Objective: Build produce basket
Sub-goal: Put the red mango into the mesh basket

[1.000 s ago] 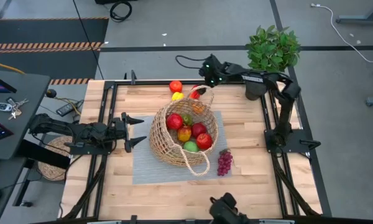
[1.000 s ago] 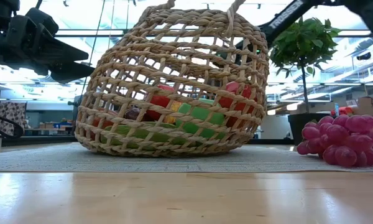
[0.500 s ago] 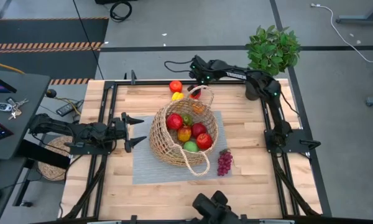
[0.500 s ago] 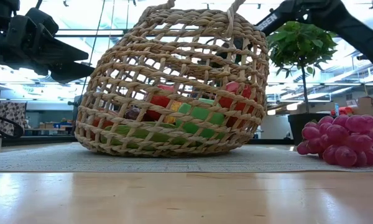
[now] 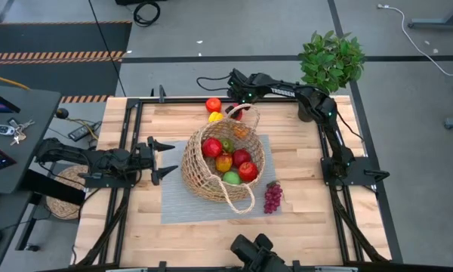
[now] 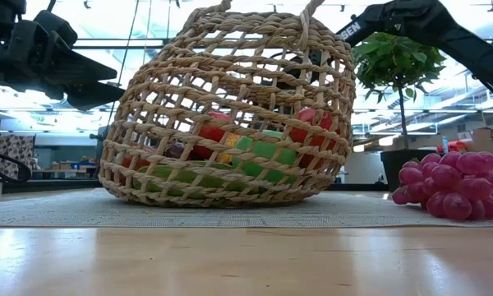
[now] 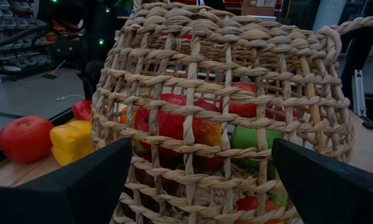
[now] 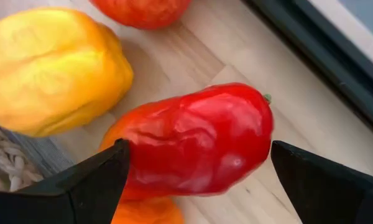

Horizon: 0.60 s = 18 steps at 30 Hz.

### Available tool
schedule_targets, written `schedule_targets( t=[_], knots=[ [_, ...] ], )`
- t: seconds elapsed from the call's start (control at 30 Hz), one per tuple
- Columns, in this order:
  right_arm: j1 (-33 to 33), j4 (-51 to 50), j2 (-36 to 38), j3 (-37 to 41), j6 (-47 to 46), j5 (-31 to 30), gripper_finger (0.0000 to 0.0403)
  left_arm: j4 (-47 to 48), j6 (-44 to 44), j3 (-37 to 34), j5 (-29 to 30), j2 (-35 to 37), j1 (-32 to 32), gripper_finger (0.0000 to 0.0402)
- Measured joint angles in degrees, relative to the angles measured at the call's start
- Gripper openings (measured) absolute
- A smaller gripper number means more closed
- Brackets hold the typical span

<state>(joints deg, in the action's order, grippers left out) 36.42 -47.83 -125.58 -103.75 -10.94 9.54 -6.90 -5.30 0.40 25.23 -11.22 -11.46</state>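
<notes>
- The right gripper (image 5: pixel 235 115) has lowered and shifted slightly at the far edge of the bench, just behind the basket's handle loop; its fingers (image 8: pixel 87 180) stand wide apart, holding nothing, with a red pepper (image 8: pixel 196 143) lying between them on the wood.
- Beside that pepper sit a yellow pepper (image 8: pixel 53 71) and a red tomato (image 5: pixel 213 104), all outside the basket at the far edge; this move reads as lining up a pick, so the red pepper looks like the next piece to go in.
- The basket (image 5: pixel 222 165) sits mid-bench on the grey mat (image 5: pixel 174 205), unmoved, already holding red, green and orange produce (image 5: pixel 226 159); purple grapes (image 5: pixel 272 198) lie on the mat's near right corner, not yet loaded.
- The left gripper (image 5: pixel 164 159) waits at the basket's left side, unchanged, wide open and empty; the basket wall fills its wrist view.
</notes>
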Motion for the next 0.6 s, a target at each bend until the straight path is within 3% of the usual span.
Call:
schedule_targets(
  t=[0.6],
  knots=[
    [0.00,-0.23,0.00,0.31,2.02,4.90,0.0281,0.02,0.00,0.00,0.00,0.00,0.02,0.0394]
  ],
)
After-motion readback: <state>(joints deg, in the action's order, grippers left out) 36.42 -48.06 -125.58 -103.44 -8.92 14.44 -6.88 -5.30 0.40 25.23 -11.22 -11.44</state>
